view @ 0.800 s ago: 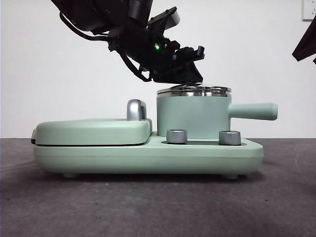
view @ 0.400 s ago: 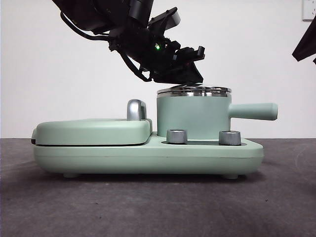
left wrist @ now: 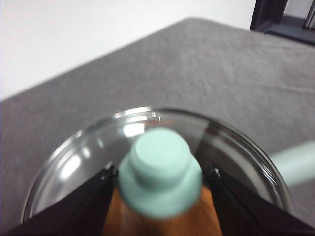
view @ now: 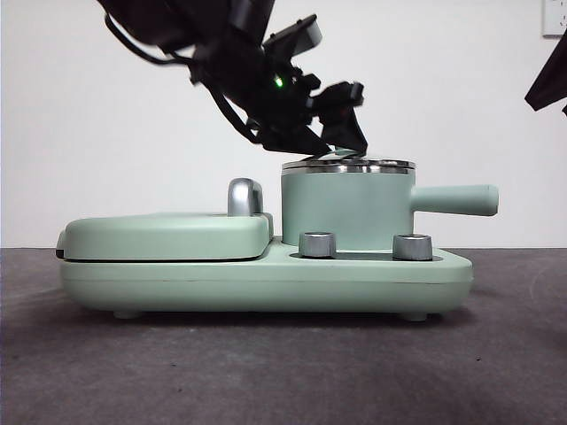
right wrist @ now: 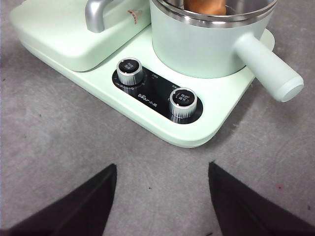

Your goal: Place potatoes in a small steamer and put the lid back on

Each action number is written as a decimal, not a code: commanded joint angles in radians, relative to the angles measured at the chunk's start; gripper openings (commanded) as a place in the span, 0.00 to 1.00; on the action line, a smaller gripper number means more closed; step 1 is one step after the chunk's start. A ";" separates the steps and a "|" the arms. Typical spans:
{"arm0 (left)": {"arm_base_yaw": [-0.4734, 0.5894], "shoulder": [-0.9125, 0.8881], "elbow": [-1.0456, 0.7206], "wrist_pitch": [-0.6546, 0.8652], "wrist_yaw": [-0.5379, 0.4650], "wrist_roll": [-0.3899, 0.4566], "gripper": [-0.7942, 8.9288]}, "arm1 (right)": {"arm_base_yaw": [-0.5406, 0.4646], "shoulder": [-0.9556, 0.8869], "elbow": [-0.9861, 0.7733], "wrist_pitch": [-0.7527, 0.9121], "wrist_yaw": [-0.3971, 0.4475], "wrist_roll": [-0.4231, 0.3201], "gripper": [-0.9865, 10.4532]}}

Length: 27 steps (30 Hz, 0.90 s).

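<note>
- Lid (left wrist: 147, 162) seated on small steamer (view: 345, 208), steel rim flush with the pot's rim in front view.
- Left gripper (left wrist: 160, 179) directly over the pot; its fingers (left wrist: 83, 206) flank the lid's knob (left wrist: 160, 169), one each side. Contact or a sliver of gap: cannot tell, view blurred.
- Potato (right wrist: 205, 6) inside the steamer, orange-brown under the glass, just beneath the fingers.
- Right gripper (right wrist: 161, 196) waits well above the surface (right wrist: 59, 147), fingers spread, holding nothing; the steamer's handle (right wrist: 268, 66) lies well beyond them.
- Judgement: both steps look done; only letting go and clearing the arm left.
</note>
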 commanded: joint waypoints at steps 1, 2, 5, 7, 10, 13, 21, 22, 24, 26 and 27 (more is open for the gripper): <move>-0.002 -0.069 0.014 -0.057 0.003 -0.035 0.39 | 0.005 0.004 0.005 0.009 0.000 0.010 0.34; 0.002 -0.093 0.014 -0.085 0.005 -0.048 0.39 | 0.005 0.004 0.005 0.010 0.000 0.010 0.34; 0.022 -0.164 0.014 -0.177 0.036 -0.119 0.39 | 0.005 0.004 0.005 0.010 0.000 0.010 0.34; 0.042 -0.204 0.014 -0.246 0.059 -0.174 0.39 | 0.005 0.004 0.005 0.010 0.000 0.010 0.34; 0.072 -0.256 0.012 -0.348 0.089 -0.213 0.32 | 0.005 0.004 0.005 0.010 0.000 0.010 0.34; 0.097 -0.312 -0.016 -0.406 0.104 -0.211 0.29 | 0.005 0.005 0.005 0.010 0.000 0.010 0.34; 0.151 -0.558 -0.321 -0.359 0.104 -0.243 0.29 | 0.005 0.005 0.005 0.011 0.000 0.010 0.34; 0.156 -0.594 -0.363 -0.352 0.104 -0.247 0.29 | 0.005 0.005 0.005 0.011 0.000 0.010 0.34; 0.167 -0.682 -0.461 -0.339 0.104 -0.267 0.29 | 0.005 0.005 0.005 0.011 0.000 0.010 0.34; 0.177 -0.772 -0.543 -0.341 0.103 -0.275 0.29 | 0.005 0.005 0.005 0.011 0.000 0.010 0.34; 0.181 -0.811 -0.575 -0.344 0.103 -0.282 0.29 | 0.005 0.005 0.005 0.012 0.000 0.010 0.34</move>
